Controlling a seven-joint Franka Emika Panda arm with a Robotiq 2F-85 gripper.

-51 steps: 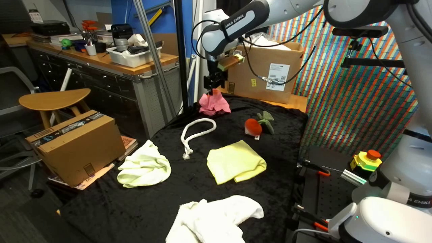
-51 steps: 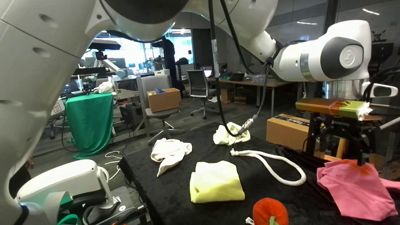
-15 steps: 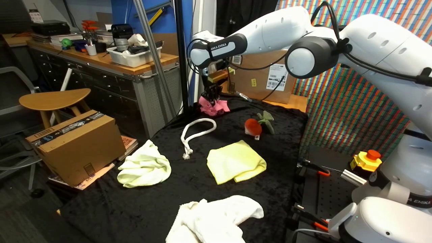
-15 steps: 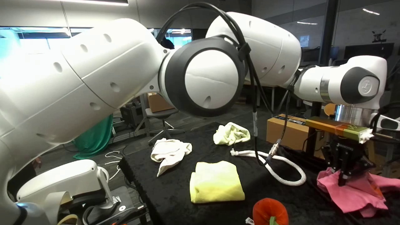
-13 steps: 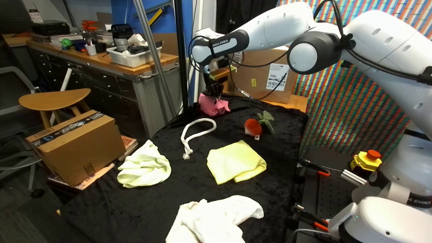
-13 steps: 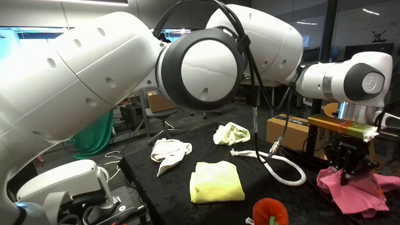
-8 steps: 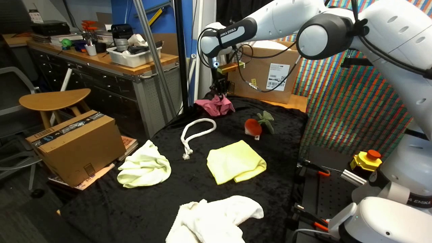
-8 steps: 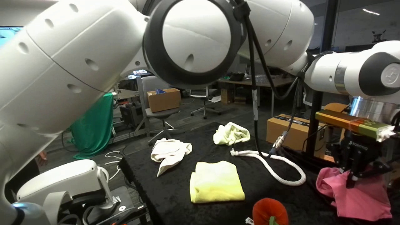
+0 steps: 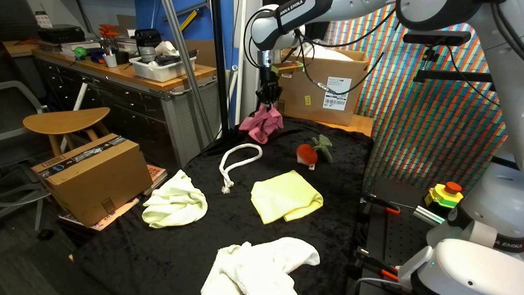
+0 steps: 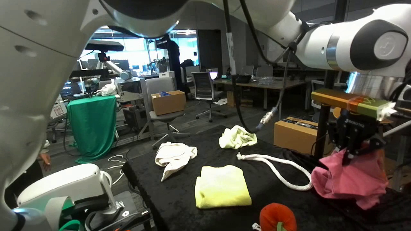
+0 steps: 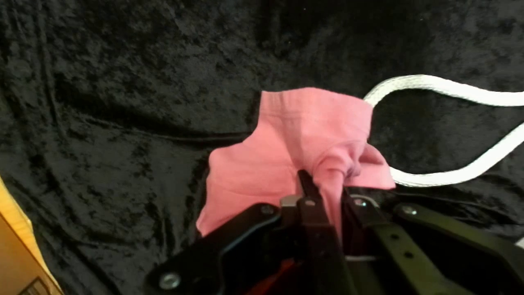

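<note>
My gripper (image 11: 326, 187) is shut on a pinched fold of a pink cloth (image 11: 245, 176), with the fold bunched up between the two fingers (image 11: 308, 186). In both exterior views the pink cloth (image 9: 262, 123) hangs crumpled below the gripper (image 9: 268, 105) at the far end of the black-covered table. Whether its lowest corner still touches the table I cannot tell. Something orange-red shows dimly behind the finger links in the wrist view. A looped white rope (image 11: 446, 88) lies just beside the cloth, partly covered by it from above.
On the black table (image 9: 229, 254) lie a yellow folded cloth (image 9: 286, 194), a pale green cloth (image 9: 176, 203), a white cloth (image 9: 258, 266) and a red plush vegetable (image 9: 307, 155) with green leaves. A large cardboard box (image 9: 319, 90) stands behind the gripper; a dark post (image 10: 322, 134) rises near it.
The gripper came down onto the pink cloth, took hold of it and has since risen. The cloth is lifted into a hanging bunch. The other things on the table stay put.
</note>
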